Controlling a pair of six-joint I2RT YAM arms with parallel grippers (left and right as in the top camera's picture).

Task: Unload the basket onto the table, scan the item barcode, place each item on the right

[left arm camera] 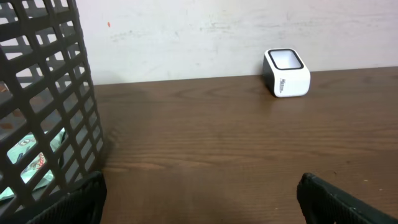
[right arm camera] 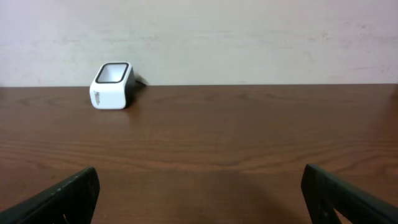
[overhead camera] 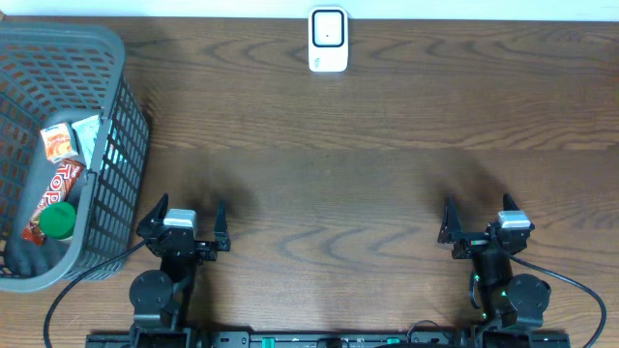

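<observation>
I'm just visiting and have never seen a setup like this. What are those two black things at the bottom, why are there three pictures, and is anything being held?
The two black things are robot arms, each ending in a two-finger gripper. The top picture looks straight down from a camera above the wooden table. There the left gripper and right gripper sit near the front edge, both open and holding nothing. The other two pictures come from small cameras on each wrist, looking forward across the table; the dark shapes in their lower corners are the fingers.

At the far edge stands a small white barcode scanner. On the left is a grey basket holding packaged snacks and something with a green lid. Nothing has been picked up yet.
</observation>
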